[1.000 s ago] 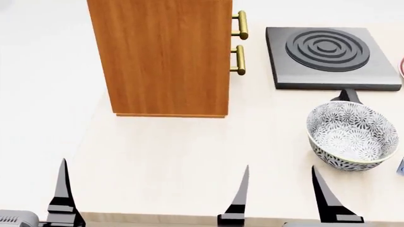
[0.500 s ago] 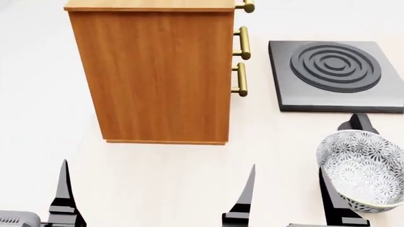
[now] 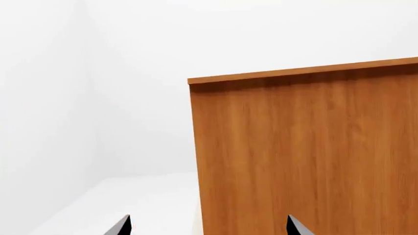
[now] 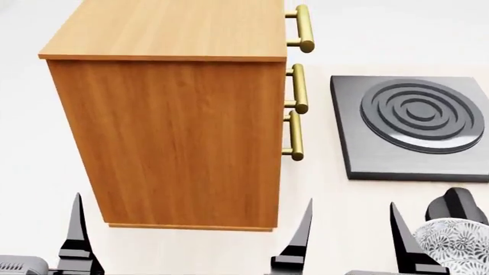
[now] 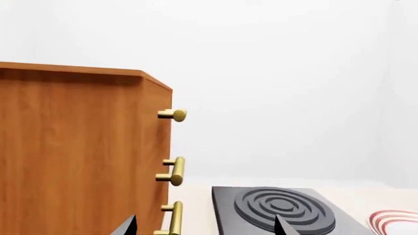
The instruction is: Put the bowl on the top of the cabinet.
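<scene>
At the lower right corner of the head view, only a sliver of the leaf-patterned bowl [image 4: 458,247] shows, resting on the pale tabletop [image 4: 336,200] just beside a black knob-like object [image 4: 458,205]. The bowl has not been grasped.

The orange-brown cabinet [image 4: 183,137] fills the centre and upper left of that view, its flat top [image 4: 172,26] bare and partly visible, three brass bar handles [image 4: 298,86] down its right face. To its right, in the upper right of the frame, lies a dark square hob [image 4: 416,129] with raised concentric rings.

Along the bottom edge, the left gripper [image 4: 187,240] has its black fingers spread wide, empty. The right gripper [image 4: 439,258] shows both fingers clearly, spread wide there; in the right wrist view two fingertips stand wide apart, with nothing between them.

The task looks to be at its start, with the bowl yet to be picked up. The next move likely calls for the right gripper to reach the bowl's rim.

A red-ringed plate [image 5: 395,221] edges into the right wrist view's lower right. The walls are plain white.
</scene>
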